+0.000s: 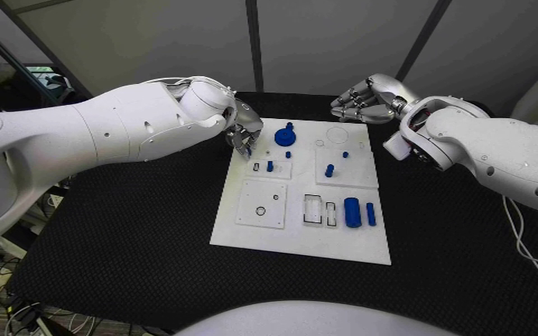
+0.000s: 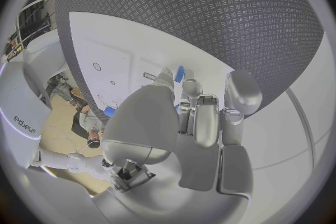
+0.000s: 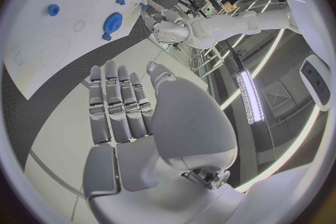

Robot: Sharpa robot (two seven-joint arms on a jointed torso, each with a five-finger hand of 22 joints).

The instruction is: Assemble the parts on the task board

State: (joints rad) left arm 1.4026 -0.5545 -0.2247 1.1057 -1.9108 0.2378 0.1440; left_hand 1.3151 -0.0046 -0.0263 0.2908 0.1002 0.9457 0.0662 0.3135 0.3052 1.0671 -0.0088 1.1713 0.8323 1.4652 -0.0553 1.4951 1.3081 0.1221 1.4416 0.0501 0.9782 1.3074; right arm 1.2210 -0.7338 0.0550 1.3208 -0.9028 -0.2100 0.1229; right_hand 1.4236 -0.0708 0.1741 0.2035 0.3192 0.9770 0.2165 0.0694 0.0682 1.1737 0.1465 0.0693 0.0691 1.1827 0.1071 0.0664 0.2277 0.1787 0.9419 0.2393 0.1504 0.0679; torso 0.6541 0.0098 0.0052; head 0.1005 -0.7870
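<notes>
1. The task board (image 1: 263, 231) lies mid-desk; a hard nudge from the left hand (image 1: 243, 135) at its far-left corner could slide it.
2. That hand's grip state I cannot tell.
3. The gear-like part (image 1: 286, 136) beside it could be knocked.
4. The right hand (image 1: 365, 103), fingers straight together and holding nothing, hovers beyond the board's far edge.

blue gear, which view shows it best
The head view: the blue gear sits in full sight at the board's far edge, beside the left hand. The right wrist view shows it too, bent by the lens. In the left wrist view I cannot pick it out.
</notes>
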